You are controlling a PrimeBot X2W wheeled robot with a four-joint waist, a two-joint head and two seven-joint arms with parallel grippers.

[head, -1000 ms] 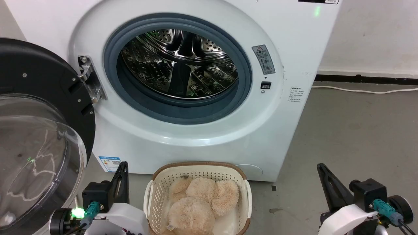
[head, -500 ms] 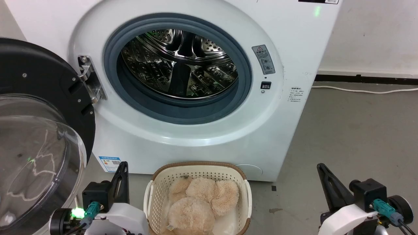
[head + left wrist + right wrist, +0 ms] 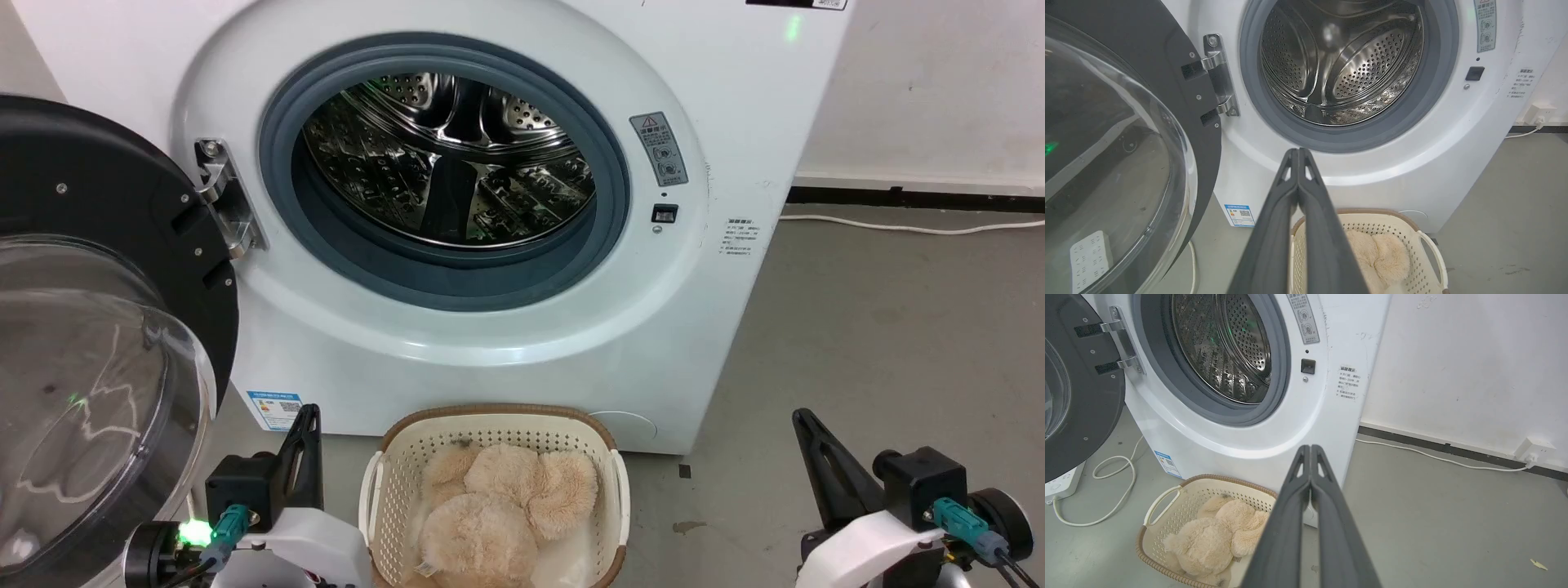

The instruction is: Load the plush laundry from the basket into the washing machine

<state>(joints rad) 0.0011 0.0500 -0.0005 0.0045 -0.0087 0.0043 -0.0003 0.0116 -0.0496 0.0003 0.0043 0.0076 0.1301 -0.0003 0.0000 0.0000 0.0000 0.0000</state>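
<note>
Before the open washing machine (image 3: 718,122), the plush laundry (image 3: 498,506) lies in the basket (image 3: 490,410), handy for lifting; left gripper (image 3: 309,412) and right gripper (image 3: 802,416) flank it, closed, empty.

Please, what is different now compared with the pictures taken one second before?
Nothing visibly changed. The left tool and the right tool remain shut and empty on either side of the basket, the plush laundry lies in it, and the door of the washing machine stands open.

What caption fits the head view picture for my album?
Plush laundry sits in the basket before the open washing machine, with the shut left fingers and right fingers either side.
</note>
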